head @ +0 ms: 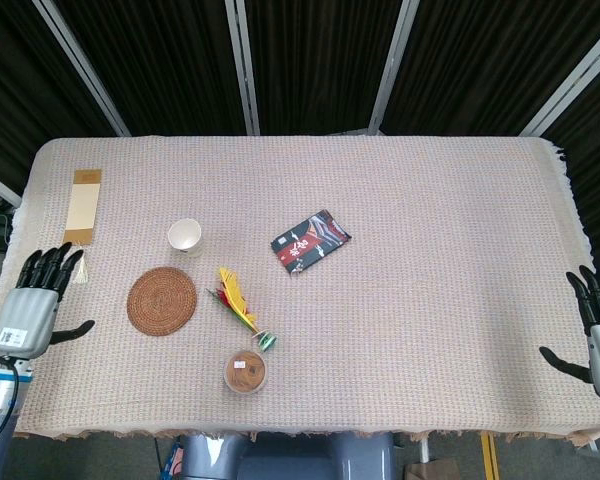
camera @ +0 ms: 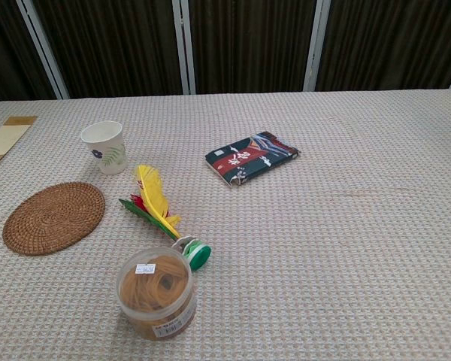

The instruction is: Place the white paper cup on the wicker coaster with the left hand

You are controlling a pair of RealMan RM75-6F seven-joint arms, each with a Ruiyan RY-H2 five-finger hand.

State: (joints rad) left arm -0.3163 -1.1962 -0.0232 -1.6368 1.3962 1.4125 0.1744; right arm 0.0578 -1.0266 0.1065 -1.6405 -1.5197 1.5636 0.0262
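The left hand [head: 35, 300] hovers at the left edge of the table [head: 450, 250], palm down, fingers spread and thumb stretched toward the table's middle, holding nothing; only the head view shows it. The right hand [head: 598, 335] sits at the right edge near the front corner, likewise spread and empty, and it too shows only in the head view. Nearest the left hand, toward the table's centre, lies the round wicker coaster [head: 161, 300] [camera: 53, 217], flat on the woven tablecloth and bare on top. The white paper cup [head: 185, 236] [camera: 104, 147] stands upright just behind the coaster, apart from it, a small leaf print on its side. Along the left edge, behind the left hand, lies a tan bookmark [head: 83, 205] [camera: 7, 139] with a pale tassel. Right of the coaster lies a feathered shuttlecock [head: 240, 308] [camera: 159, 210], yellow, red and green feathers pointing toward the cup, green base toward the front edge. Just in front of that base stands a clear tub of rubber bands [head: 246, 371] [camera: 156, 293]. Near the table's centre rests a dark patterned packet [head: 310, 241] [camera: 250, 156], lying flat and askew.
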